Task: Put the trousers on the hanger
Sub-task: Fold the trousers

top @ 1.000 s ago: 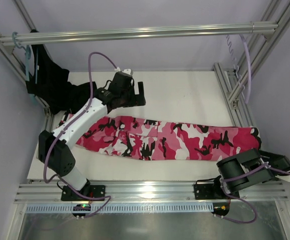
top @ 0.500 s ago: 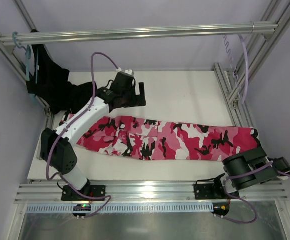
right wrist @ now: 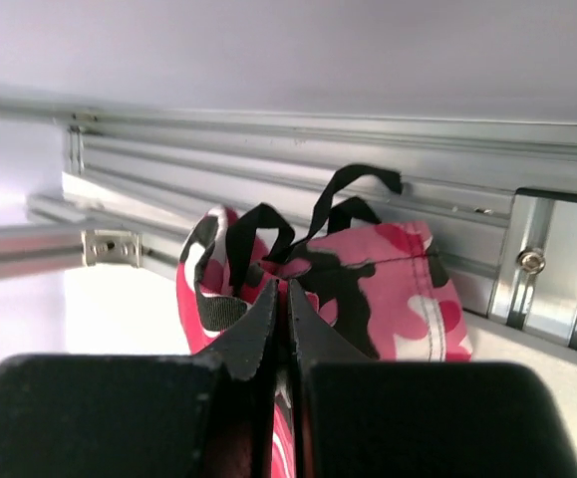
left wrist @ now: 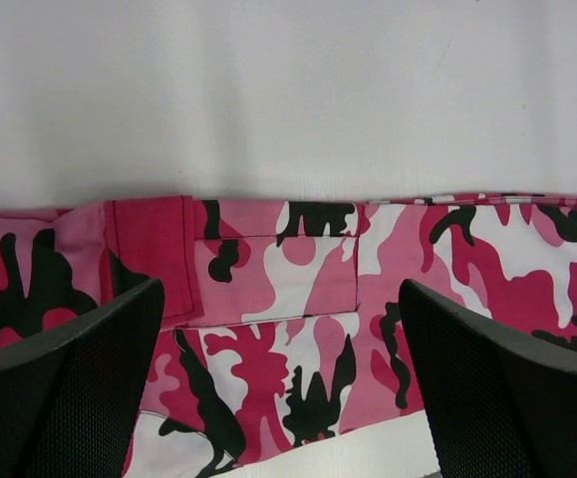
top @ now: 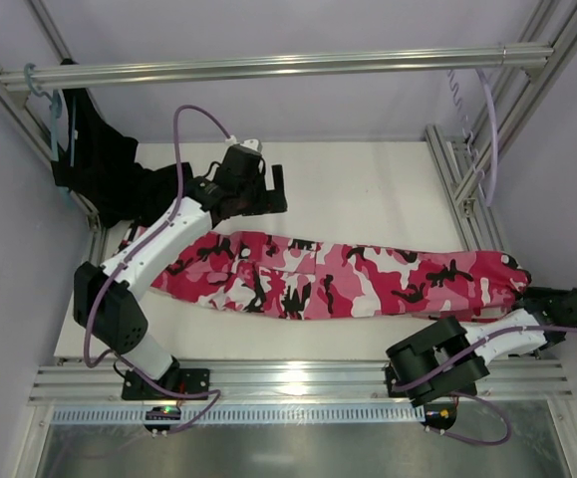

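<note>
The pink, crimson, white and black camouflage trousers (top: 338, 279) lie flat, stretched left to right across the white table (top: 368, 189). My left gripper (top: 273, 189) hovers open over their far edge on the left; in the left wrist view the trousers (left wrist: 268, 299) fill the space between its wide-apart fingers (left wrist: 79, 378). My right gripper (top: 525, 297) is shut on the right end of the trousers (right wrist: 398, 289), its tips (right wrist: 286, 284) pinching bunched fabric beside black loops. The pale lilac hanger (top: 494, 149) hangs from the rail at the far right.
A plain black garment (top: 104, 169) on a teal-blue hanger (top: 54, 115) hangs from the top rail (top: 268, 67) at the back left. Aluminium frame posts (top: 457, 169) border the table on the right, and a rail (right wrist: 318, 149) runs just behind the gripped end.
My right gripper has shut on the trousers' right end while its arm stretched out to the right. That end has shifted slightly right. The left arm has barely moved.
</note>
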{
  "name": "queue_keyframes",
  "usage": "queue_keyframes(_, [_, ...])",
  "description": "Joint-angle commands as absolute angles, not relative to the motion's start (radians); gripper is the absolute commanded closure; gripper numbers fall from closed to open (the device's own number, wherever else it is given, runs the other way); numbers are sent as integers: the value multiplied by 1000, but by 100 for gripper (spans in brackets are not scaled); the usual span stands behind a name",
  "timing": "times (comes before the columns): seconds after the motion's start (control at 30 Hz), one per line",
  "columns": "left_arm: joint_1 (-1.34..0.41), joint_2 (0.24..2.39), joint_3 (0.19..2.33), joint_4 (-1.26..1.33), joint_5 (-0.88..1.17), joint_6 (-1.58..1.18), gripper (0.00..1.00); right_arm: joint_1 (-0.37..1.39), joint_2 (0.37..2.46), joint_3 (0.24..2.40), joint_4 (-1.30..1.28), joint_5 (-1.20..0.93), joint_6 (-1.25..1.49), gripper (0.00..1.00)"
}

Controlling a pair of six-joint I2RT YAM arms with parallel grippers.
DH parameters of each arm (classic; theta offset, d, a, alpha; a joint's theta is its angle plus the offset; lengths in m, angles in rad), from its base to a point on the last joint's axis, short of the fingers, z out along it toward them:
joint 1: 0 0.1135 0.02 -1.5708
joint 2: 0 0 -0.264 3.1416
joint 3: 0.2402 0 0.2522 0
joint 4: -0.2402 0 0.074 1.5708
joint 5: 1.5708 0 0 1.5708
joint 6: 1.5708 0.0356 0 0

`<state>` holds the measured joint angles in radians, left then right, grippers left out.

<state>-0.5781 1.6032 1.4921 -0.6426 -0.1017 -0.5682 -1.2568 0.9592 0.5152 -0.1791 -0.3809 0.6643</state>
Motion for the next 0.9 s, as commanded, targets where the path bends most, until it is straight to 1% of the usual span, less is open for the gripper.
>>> queue_keyframes(0.0, [-577, 1554, 1473, -632, -124, -563, 1, -1194, 913, 568, -310, -284, 591, 96])
queue_keyframes(0.07, [-577, 1542, 1467, -641, -123, -560, 1, -1196, 910, 531, -281, -301, 607, 96])
queue_keyframes(0.1, [-577, 1534, 1462, -643, -120, -557, 1, -1197, 920, 525, -270, -311, 609, 92])
queue_keyframes(0.13, [-577, 1528, 1450, -641, -118, -555, 1, -1195, 929, 523, -272, -307, 609, 84])
queue_keyframes(0.17, [-577, 1520, 1447, -641, -120, -548, 1, -1196, 960, 532, -300, -296, 606, 73])
queue_keyframes(0.2, [-577, 1510, 1442, -643, -129, -543, 1, -1198, 969, 534, -314, -284, 598, 54])
queue_keyframes(0.3, [-575, 1502, 1442, -649, -138, -535, 0, -1209, 996, 514, -314, -264, 581, 32])
queue_keyframes(0.43, [-577, 1512, 1447, -638, -109, -545, 0, -1236, 1019, 462, -253, -281, 571, 21])
queue_keyframes(0.6, [-575, 1528, 1457, -638, -100, -548, 0, -1282, 1080, 428, -213, -337, 587, 16])
queue_keyframes(0.67, [-575, 1537, 1462, -641, -106, -543, 0, -1296, 1084, 404, -164, -345, 610, 10])
queue_keyframes(0.77, [-575, 1555, 1482, -649, -112, -541, 0, -1313, 1114, 370, -97, -388, 640, 7])
queue_keyframes(0.87, [-577, 1575, 1508, -652, -103, -549, 0, -1324, 1161, 339, -9, -420, 664, 7])
